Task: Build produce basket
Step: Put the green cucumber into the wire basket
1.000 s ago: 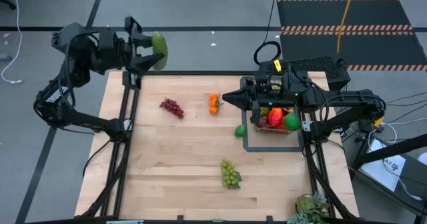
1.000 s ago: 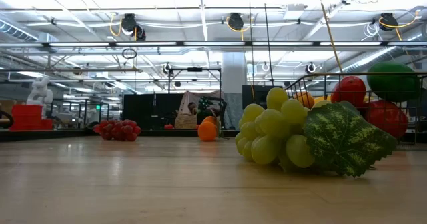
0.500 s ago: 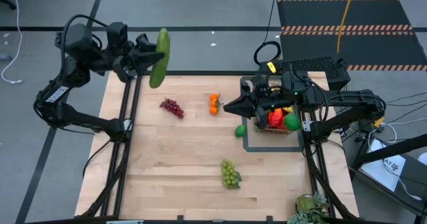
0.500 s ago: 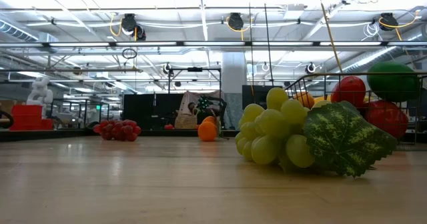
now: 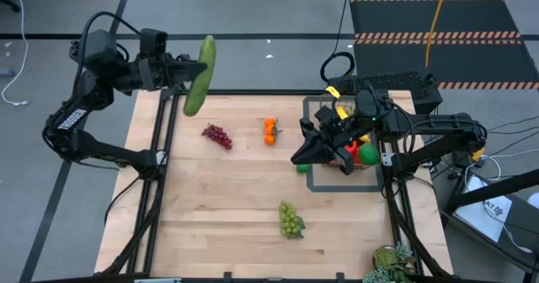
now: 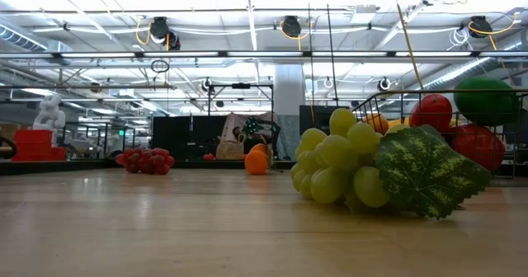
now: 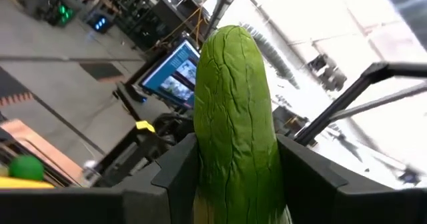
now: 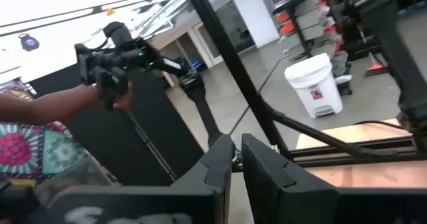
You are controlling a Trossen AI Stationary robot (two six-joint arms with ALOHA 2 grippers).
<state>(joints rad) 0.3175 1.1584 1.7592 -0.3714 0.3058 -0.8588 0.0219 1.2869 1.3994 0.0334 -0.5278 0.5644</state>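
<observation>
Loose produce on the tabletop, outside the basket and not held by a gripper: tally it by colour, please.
Green: 2, the green grapes and a lime
Purple-red: 1, the purple grapes
Orange: 1, the oranges, apparently one joined piece
Total: 4

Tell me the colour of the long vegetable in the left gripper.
Green: the cucumber in the left gripper; the left wrist view shows it best.

Green cucumber aloft; wire basket fruit-filled, table's right.
</observation>
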